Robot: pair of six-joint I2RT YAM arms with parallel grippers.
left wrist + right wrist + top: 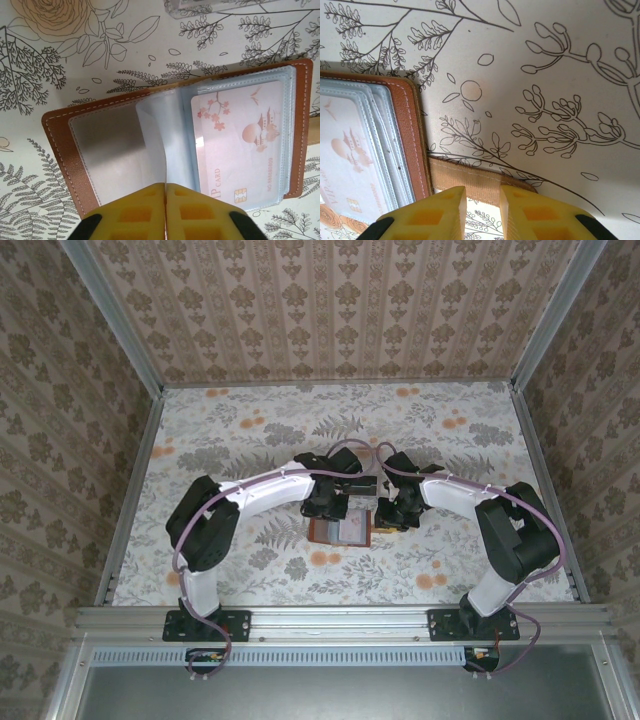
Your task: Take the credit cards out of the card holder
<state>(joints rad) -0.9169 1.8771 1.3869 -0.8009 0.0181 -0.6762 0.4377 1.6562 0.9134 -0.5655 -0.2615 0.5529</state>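
left wrist | card holder (59, 134) open, long axis left-right | left gripper (165, 192) together, maybe on sleeve (155, 125)

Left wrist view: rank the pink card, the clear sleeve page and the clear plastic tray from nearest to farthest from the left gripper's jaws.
1. Clear sleeve page, centre, pinched in the shut jaws of the left gripper.
2. Pink card, to the right, in the card holder pocket.
3. Clear plastic tray, at the top edge, beyond the holder.
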